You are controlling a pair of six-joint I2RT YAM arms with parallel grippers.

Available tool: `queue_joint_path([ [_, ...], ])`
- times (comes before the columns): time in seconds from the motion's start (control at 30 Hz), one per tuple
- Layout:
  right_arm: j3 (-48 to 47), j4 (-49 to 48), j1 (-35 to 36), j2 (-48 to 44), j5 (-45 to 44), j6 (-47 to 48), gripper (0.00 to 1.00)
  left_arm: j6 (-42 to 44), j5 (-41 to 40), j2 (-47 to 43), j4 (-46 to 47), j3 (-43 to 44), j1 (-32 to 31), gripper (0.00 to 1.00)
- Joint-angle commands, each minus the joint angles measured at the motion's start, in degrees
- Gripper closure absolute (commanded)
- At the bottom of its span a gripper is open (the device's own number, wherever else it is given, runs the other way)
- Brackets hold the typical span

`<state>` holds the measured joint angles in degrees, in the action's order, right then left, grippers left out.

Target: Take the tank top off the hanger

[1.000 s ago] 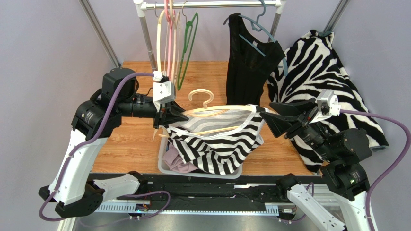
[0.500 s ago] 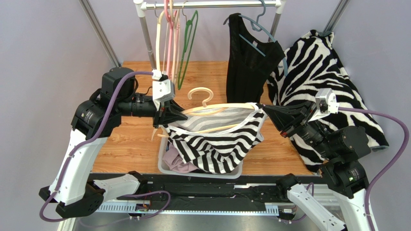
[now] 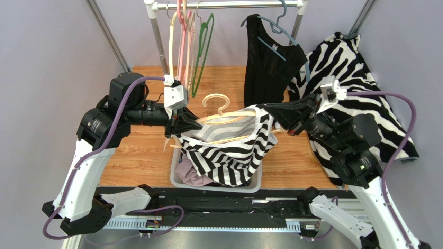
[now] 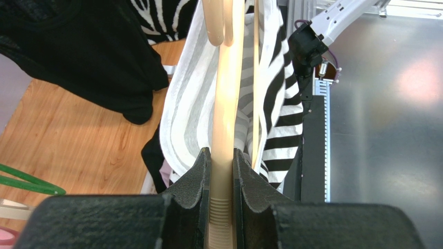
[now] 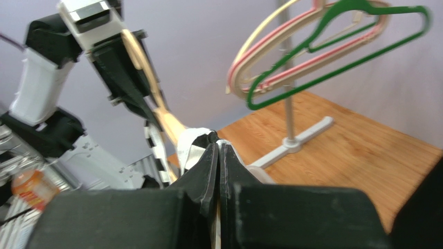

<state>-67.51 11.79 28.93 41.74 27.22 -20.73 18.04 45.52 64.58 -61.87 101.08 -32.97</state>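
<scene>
Item one, left of centre in the top view: the left gripper (image 3: 193, 124). We found its fingers (image 4: 196, 174) clamped on one end of the cream hanger (image 3: 229, 118), which was held roughly level.

Item two, centre: the striped tank top (image 3: 234, 155). We recorded it on that hanger, sagging into a grey bin (image 3: 172, 174) on the wooden table (image 3: 135, 155).

Item three, upper centre: a rail (image 3: 229, 4) with a green hanger (image 3: 203, 52) among pale ones.

Item four, right of centre: the right gripper (image 3: 268, 109). We noted its jaws pressed together, pinching the tank top's upper right edge beside the hanger's far end.

Item five, upper right: a black garment (image 3: 268, 67) and a zebra-print cloth (image 3: 359, 78).
</scene>
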Motion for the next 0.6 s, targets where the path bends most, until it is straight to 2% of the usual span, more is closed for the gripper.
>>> queue_joint_path([
  [0.0,-5.00,-2.22,11.12,4.22,-5.31,6.03,1.00,-1.08,3.00,0.29,4.03,1.23,0.01,0.97],
  [0.03,-5.70,0.14,17.50,5.27,-10.04,8.58,1.00,-1.08,3.00,0.46,4.03,1.75,0.01,0.97],
  [0.13,-8.43,3.40,27.20,8.96,-18.22,15.53,1.00,-1.17,2.56,1.25,4.38,2.46,-0.08,0.96],
  [0.23,-9.57,3.76,30.56,10.82,-20.97,17.74,1.00,-1.08,2.65,1.52,4.47,2.63,0.01,0.96],
  [0.37,-10.98,3.76,30.75,11.00,-23.61,19.32,0.99,-0.82,1.95,1.26,4.56,2.11,0.01,0.96],
  [0.4,-11.50,4.11,30.84,10.91,-24.40,19.85,0.78,-0.82,1.77,1.25,4.56,2.11,-0.07,0.96],
  [0.43,-12.12,4.81,31.01,10.74,-27.02,20.55,0.65,-0.82,1.25,1.25,4.74,2.19,0.01,0.96],
  [0.47,-12.12,4.65,30.93,9.95,-29.31,22.12,0.58,-1.08,1.07,1.08,4.91,2.11,-0.07,0.96],
  [0.57,-13.00,5.08,31.80,9.07,-34.33,25.64,0.28,-1.43,0.01,1.17,5.35,2.19,0.10,0.96],
])
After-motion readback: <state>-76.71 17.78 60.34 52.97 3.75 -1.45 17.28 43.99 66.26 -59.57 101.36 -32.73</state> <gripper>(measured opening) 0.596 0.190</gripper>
